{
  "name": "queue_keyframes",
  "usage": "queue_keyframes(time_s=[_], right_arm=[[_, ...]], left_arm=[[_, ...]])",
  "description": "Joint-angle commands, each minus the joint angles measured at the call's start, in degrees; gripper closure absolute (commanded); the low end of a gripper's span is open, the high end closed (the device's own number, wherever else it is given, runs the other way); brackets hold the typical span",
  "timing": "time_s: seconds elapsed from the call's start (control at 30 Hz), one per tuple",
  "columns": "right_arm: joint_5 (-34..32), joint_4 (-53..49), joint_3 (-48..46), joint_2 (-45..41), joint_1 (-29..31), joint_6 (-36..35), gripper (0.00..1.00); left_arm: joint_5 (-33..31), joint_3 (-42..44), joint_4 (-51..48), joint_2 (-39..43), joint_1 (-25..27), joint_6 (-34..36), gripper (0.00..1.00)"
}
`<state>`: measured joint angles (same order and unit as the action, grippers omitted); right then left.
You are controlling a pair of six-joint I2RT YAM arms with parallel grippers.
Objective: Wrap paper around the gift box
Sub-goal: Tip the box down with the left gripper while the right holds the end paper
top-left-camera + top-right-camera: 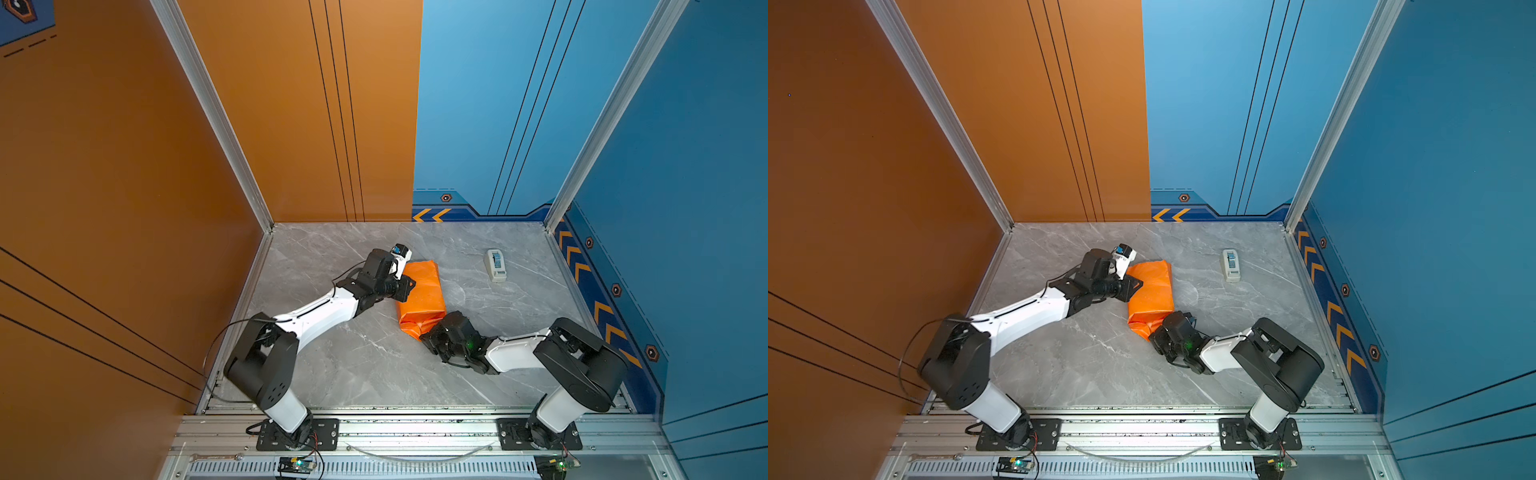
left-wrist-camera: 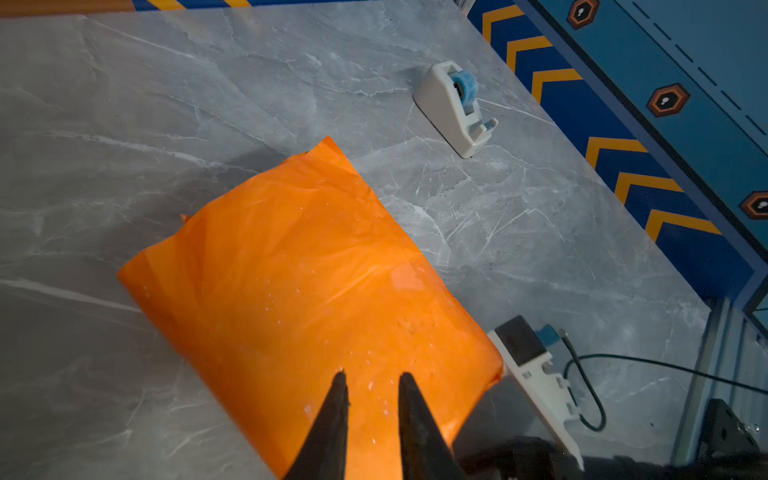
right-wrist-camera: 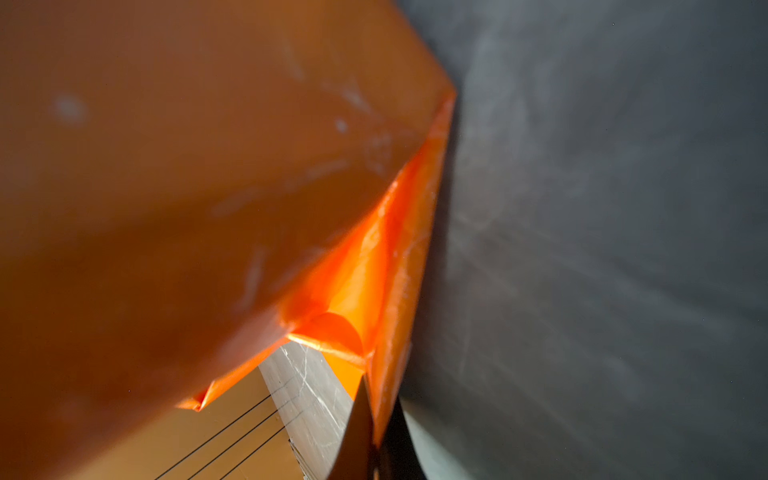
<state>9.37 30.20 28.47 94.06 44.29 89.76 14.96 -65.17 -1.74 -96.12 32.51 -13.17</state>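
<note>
The paper (image 1: pixel 419 295) (image 1: pixel 1152 291), orange side out, lies folded into an oblong parcel mid-table. The gift box is hidden; only paper shows. My left gripper (image 2: pixel 371 374) hovers over the parcel's left edge (image 1: pixel 409 284), its fingers a narrow gap apart with nothing between them, the tips well above the paper (image 2: pixel 311 270). My right gripper (image 3: pixel 378 399) is shut on a thin orange flap at the parcel's near end (image 1: pixel 426 332) (image 1: pixel 1154 332). The right wrist view shows the paper (image 3: pixel 208 166) raised off the table at that end.
A white-grey tape dispenser (image 1: pixel 495 265) (image 1: pixel 1231 264) (image 2: pixel 455 108) with a blue roll stands at the back right, apart from the parcel. Orange and blue walls close in the grey marble table (image 1: pixel 374 365) on three sides. The arm bases sit along the front rail.
</note>
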Motion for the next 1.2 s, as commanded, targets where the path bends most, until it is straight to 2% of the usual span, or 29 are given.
queue_keyframes(time_s=[0.0, 0.1, 0.23, 0.5, 0.67, 1.17], right_arm=[[0.8, -2.2, 1.0, -1.3, -0.6, -1.8, 1.00], [0.8, -2.5, 1.0, -2.0, -1.1, -1.8, 1.00], [0.9, -4.3, 1.4, -3.8, -1.9, -2.5, 1.00], [2.0, -7.0, 3.0, -6.7, -3.7, -3.9, 1.00], [2.8, -8.6, 4.7, -8.0, -6.4, -4.9, 1.00], [3.6, -9.1, 6.5, -10.3, -8.8, -6.4, 1.00]], left_arm=[[5.9, -4.8, -3.7, -5.9, -0.8, 4.3, 0.79], [8.3, -7.4, -4.1, -9.9, -0.7, 4.9, 0.80], [7.7, -6.8, -4.5, -11.8, -0.3, 5.9, 0.80], [2.7, -3.4, -5.4, -12.2, 0.5, 7.9, 0.80], [2.2, -2.6, -5.2, -12.7, 1.4, 8.0, 0.80], [1.7, -2.2, -4.8, -12.6, 2.6, 7.7, 0.78]])
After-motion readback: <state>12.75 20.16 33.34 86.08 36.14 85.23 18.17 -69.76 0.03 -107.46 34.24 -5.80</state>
